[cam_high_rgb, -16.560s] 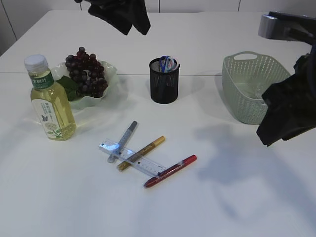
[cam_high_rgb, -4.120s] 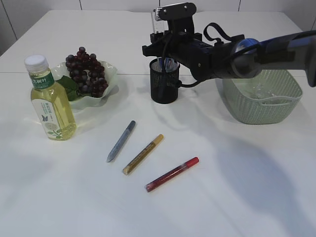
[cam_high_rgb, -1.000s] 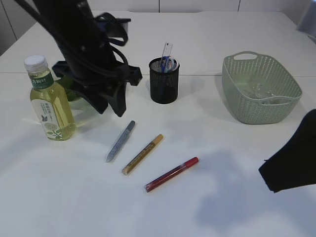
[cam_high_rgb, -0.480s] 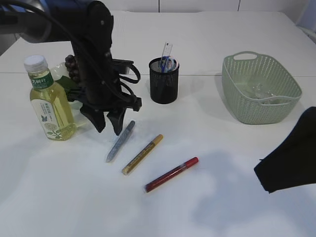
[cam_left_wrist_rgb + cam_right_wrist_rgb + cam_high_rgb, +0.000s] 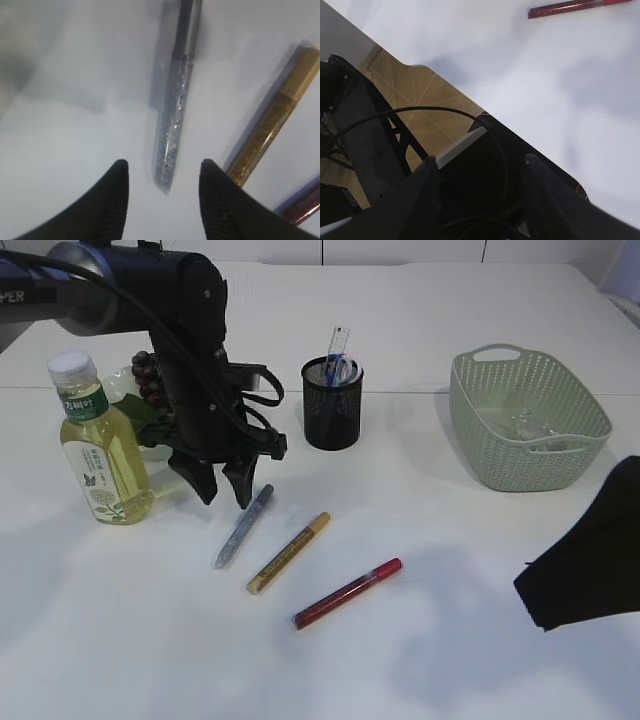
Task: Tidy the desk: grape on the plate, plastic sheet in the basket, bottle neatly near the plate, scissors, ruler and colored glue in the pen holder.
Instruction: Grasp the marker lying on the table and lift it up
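A plain white desk fills the exterior view, with pale panelled wall seen along its far edge; in the right wrist view a brown floor is seen past the desk's edge. The black left hand is pointed down at the desk, its fingers parted and empty, and the silver glitter glue pen lies flat just beyond their tips, in line with the gap, untouched. Just to that pen's right lie the gold glitter glue pen and, further on, the red glitter glue pen, all three slanted alike and apart from one another. Beyond the left hand and to its right stands the black mesh pen holder, in which a clear ruler and blue-handled scissors stand. Behind the left arm a pale green scalloped plate carries dark grapes, and just beside the hand on its left the capped bottle of yellow tea stands upright. The pale green woven basket sits well to the right with a crumpled clear plastic sheet inside. The black right hand is held beyond the desk's edge, parted and empty, well away from the red pen.
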{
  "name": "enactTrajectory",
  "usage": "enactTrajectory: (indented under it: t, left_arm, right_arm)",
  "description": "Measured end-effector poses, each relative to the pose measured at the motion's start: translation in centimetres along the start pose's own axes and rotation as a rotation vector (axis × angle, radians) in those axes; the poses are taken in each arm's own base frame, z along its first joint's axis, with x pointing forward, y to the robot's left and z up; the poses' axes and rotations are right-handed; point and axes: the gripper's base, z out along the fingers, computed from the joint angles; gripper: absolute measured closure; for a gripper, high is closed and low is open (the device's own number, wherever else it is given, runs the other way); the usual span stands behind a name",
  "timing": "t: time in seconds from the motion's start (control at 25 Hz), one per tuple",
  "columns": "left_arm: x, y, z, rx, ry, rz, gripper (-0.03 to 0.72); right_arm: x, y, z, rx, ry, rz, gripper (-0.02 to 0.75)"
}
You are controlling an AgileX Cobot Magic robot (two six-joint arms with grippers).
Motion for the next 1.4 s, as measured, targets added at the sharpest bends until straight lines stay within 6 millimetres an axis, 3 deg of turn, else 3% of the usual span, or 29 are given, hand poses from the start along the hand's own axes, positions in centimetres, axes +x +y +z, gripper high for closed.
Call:
enactTrajectory:
  t: [0.2, 0.56, 0.96, 1.4]
  left_arm:
    - [-1.0, -0.4, -0.1, 0.024, -0.027, -0.002, 0.348]
    - [-1.1, -0.6, 2.8, 0.045, 0.041, -0.006, 0.348]
    - [-1.1, -0.4, 2.9, 0.017, 0.036, 0.029, 0.348]
    - [-1.1, -0.4, 4.4, 0.008, 0.064, 0.052, 0.383]
  right_arm:
    - [0.0, 0.0, 0.0, -0.002, 0.0, 0.001, 0.321]
    - [0.0, 0.0, 0.0, -0.002, 0.0, 0.001, 0.321]
    - [0.0, 0.0, 0.0, -0.002, 0.0, -0.008, 0.321]
    - [0.0, 0.0, 0.0, -0.002, 0.0, -0.009, 0.321]
